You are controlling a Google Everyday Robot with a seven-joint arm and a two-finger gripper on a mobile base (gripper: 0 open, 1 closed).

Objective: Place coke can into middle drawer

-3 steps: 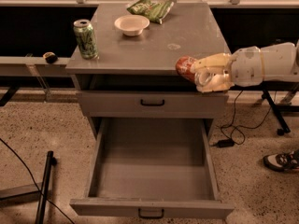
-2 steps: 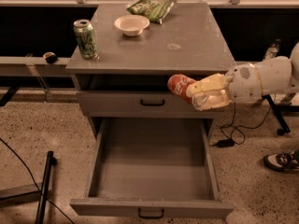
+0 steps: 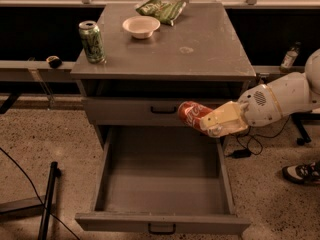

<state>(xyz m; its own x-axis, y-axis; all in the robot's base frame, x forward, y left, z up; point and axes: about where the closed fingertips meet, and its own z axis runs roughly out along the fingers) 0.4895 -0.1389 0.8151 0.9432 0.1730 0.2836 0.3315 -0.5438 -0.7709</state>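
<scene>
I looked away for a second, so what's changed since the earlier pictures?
The claw, still shut on the coke can, carried it down and slightly left, from tabletop level to over the open middle drawer. The green can, bowl and drawer stayed put.

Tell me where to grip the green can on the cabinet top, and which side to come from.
Grip the green can around its mid-body, coming in level from the front of the cabinet. It stands upright near the front corner, round sides free, with the bowl farther back. The gripper is occupied, shut on the coke can above the open middle drawer.
</scene>
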